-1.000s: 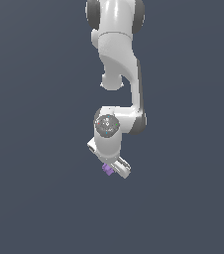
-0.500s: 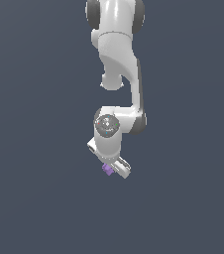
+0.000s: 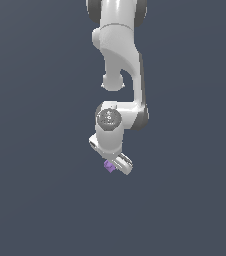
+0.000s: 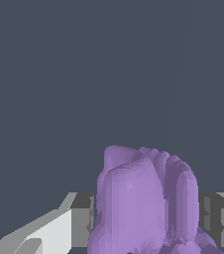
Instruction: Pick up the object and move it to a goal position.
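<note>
The object (image 3: 108,166) is a tiny light-purple ridged lump that peeks out from under the white gripper (image 3: 114,166) in the exterior view. In the wrist view the object (image 4: 143,198) fills the gap between the two grey fingers (image 4: 80,221) of the gripper (image 4: 146,235), and both jaws touch its sides. The gripper is shut on the object. The lower part of the lump and the finger bodies are cut off by the frame edge. The arm (image 3: 120,65) reaches down from the top of the exterior view.
A plain dark grey-blue ground (image 3: 35,150) lies all around the arm. No other objects or edges show in either view.
</note>
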{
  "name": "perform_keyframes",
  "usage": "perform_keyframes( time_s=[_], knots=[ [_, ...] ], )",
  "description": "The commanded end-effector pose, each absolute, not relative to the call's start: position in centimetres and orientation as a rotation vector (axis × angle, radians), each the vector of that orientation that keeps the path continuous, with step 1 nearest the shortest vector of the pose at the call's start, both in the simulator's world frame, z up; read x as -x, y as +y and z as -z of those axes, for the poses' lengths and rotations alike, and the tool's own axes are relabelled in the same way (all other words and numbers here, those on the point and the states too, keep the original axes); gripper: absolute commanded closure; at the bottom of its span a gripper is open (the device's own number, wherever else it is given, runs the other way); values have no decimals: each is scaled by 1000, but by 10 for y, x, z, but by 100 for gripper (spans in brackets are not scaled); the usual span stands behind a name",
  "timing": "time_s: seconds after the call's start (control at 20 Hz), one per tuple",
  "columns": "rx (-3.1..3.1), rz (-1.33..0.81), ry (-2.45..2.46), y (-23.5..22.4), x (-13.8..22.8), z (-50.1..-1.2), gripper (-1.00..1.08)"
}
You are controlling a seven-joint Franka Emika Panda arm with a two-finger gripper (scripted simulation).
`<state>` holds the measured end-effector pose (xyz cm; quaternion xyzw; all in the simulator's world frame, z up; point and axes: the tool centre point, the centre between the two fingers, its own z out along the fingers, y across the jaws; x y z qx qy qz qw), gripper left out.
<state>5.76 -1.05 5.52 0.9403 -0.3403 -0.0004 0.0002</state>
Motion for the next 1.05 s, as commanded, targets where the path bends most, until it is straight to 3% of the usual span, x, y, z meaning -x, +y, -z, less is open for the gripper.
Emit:
perform_keyframes(
  time_s=[0.0, 0.55, 1.0],
  knots=[
    [-2954, 0, -1069, -9, -51, -64, 108],
    [-2955, 1, -1068, -2, -16, -106, 108],
    [-2954, 0, -1068, -1, -11, -113, 108]
  ],
)
